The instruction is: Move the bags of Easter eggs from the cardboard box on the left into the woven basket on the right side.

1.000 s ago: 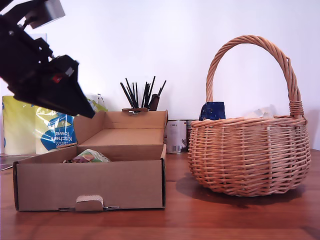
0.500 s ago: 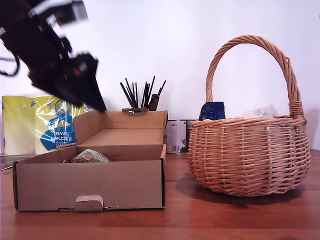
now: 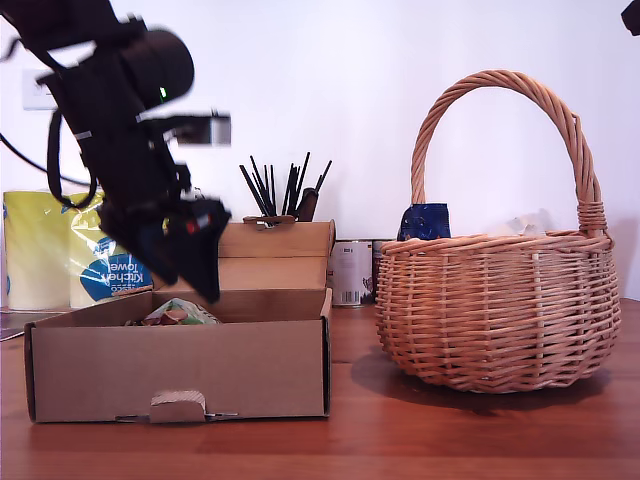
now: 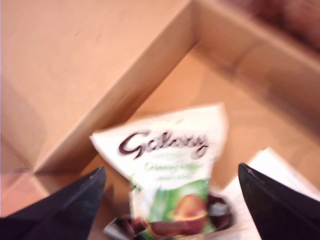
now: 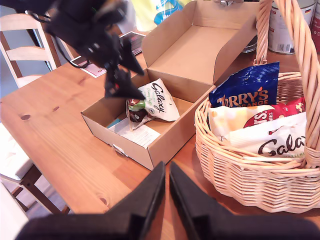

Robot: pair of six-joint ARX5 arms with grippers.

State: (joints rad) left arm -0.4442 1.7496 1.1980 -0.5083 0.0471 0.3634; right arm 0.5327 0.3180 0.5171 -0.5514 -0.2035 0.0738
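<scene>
Second wrist view: 1 Galaxy bag left in cardboard box, mid-frame; 3 bags in woven basket at right: blue Terry's bag, red-orange bag, second Galaxy bag. My first end effector spread wide over the boxed bag; my second end effector pinched narrow, holding nothing.

wall: plain white | table: knotty pine | chair: pale wood, beside table | light: even
</scene>
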